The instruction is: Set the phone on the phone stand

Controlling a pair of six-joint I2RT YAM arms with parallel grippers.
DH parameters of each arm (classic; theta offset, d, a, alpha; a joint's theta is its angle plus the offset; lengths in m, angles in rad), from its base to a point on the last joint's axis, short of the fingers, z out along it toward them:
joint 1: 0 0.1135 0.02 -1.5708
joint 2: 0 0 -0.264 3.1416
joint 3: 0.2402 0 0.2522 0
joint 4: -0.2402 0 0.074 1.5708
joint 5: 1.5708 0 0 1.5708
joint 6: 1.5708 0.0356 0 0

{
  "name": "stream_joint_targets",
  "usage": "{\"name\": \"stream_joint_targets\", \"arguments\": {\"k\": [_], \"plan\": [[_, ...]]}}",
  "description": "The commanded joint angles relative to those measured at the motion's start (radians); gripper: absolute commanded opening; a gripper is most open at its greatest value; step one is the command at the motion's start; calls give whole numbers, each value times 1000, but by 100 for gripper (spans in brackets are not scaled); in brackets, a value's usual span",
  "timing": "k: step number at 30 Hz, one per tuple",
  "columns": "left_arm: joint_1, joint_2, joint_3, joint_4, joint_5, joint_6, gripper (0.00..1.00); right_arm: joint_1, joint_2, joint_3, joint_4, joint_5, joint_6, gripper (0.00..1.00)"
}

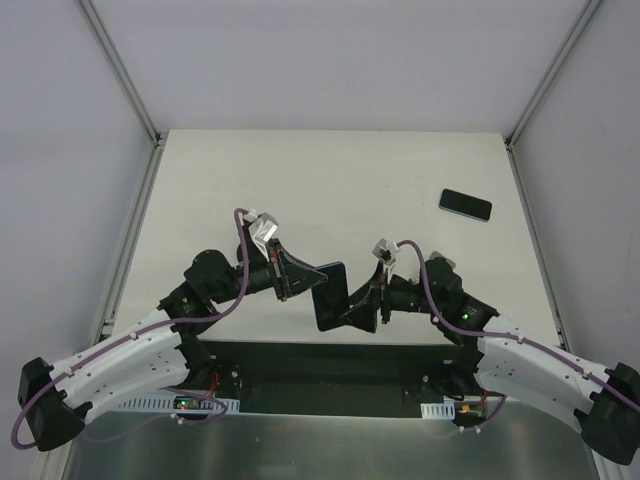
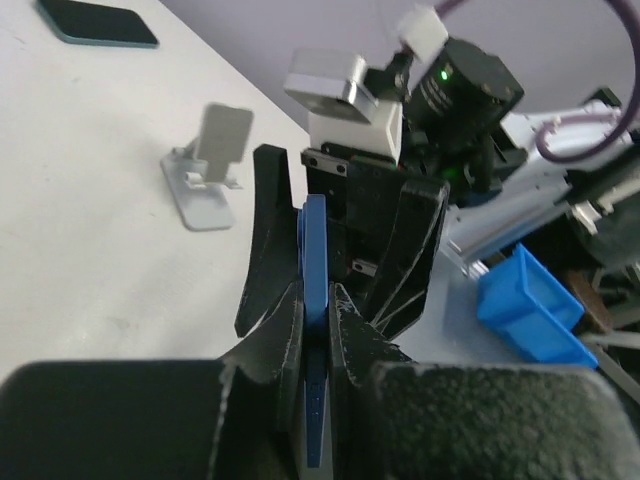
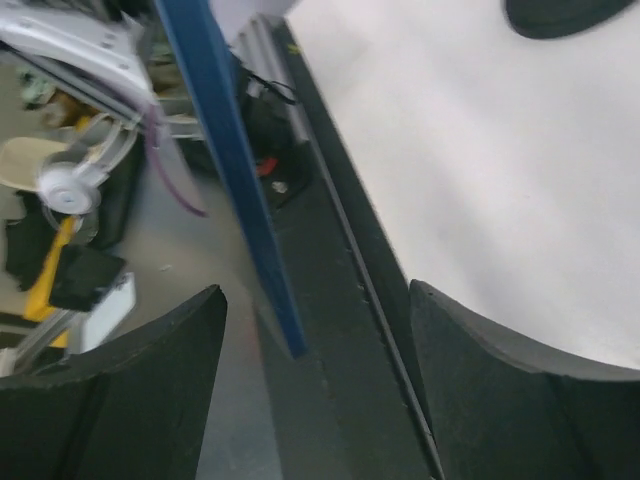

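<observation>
A blue-edged phone (image 1: pixel 331 293) is held on edge above the table's near side between the two arms. My left gripper (image 1: pixel 314 277) is shut on it; in the left wrist view the phone's thin blue edge (image 2: pixel 315 270) is clamped between the black fingers (image 2: pixel 283 340). My right gripper (image 1: pixel 356 309) is open, its jaws standing wide on either side of the phone's other edge (image 3: pixel 236 170) without touching it. The white phone stand (image 2: pixel 205 168) stands empty on the table, left of the right gripper in the left wrist view. I cannot pick it out in the top view.
A second dark phone (image 1: pixel 466 204) lies flat at the table's back right and also shows in the left wrist view (image 2: pixel 96 22). The black strip at the table's near edge (image 1: pixel 320 358) runs under both grippers. A blue bin (image 2: pixel 530 305) sits off the table.
</observation>
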Motion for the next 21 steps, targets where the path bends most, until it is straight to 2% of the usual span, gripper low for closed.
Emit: {"name": "stream_joint_targets", "arguments": {"k": [1,5,8,10,11,13,14,15,16,17,18,19,21], "plan": [[-1,-9,40,126,190,47,0,33,5,42,238,-169,97,70],[-1,-4,51,147,193,15,0,75,-3,72,253,-171,87,55],[-1,-6,54,165,192,-1,0,115,5,78,262,-142,77,54],[-1,-10,51,172,172,-17,0,138,25,75,282,-111,88,49],[-1,-13,43,211,154,-33,0,147,31,76,293,-108,94,36],[-1,-25,6,257,138,-82,0,167,46,76,312,-87,99,20],[-1,-26,-2,274,135,-89,0,174,46,75,318,-78,94,2],[-1,-27,11,243,141,-90,0,175,49,75,316,-67,90,1],[-1,-29,27,200,147,-80,32,175,50,75,318,-61,91,1],[-1,-29,44,157,152,-76,50,176,50,76,321,-58,88,1],[-1,-27,85,68,172,-70,58,176,51,78,322,-67,87,1],[-1,-18,109,29,192,-45,61,176,51,85,322,-74,84,1],[-1,4,174,-52,236,-19,56,175,51,89,319,-99,80,1]]}}
